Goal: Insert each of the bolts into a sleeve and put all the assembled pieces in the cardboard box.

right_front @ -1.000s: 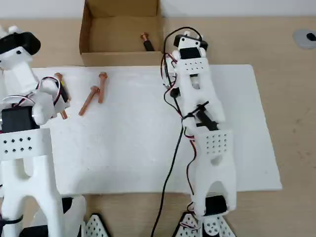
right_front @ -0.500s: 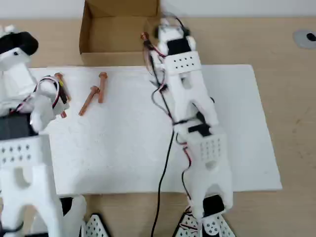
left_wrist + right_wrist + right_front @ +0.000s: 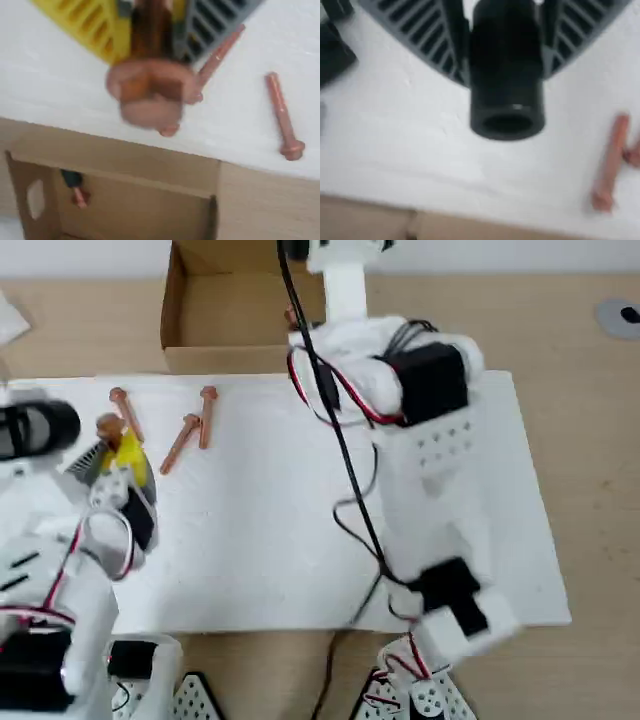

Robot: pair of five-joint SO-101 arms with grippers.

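Note:
My left gripper (image 3: pixel 112 455), with one yellow and one grey finger, is shut on a copper bolt (image 3: pixel 108 427) lifted over the left end of the white mat (image 3: pixel 250 540). In the left wrist view that bolt (image 3: pixel 150 92) points head-first toward the cardboard box (image 3: pixel 120 200). My right gripper (image 3: pixel 506 60) is shut on a black sleeve (image 3: pixel 507 100), held above the mat close to its far edge. Three loose bolts (image 3: pixel 207 417) lie on the mat near the box (image 3: pixel 240 310). An assembled piece (image 3: pixel 75 187) lies inside the box.
The raised right arm (image 3: pixel 420 430) covers the mat's middle right and the box's right corner. A grey round object (image 3: pixel 620 315) sits at the table's far right. One loose bolt (image 3: pixel 610 165) lies beside the held sleeve.
The right arm has risen and swung up from the mat. The left arm has pulled back toward the near edge, with a bolt lifted in its fingers.

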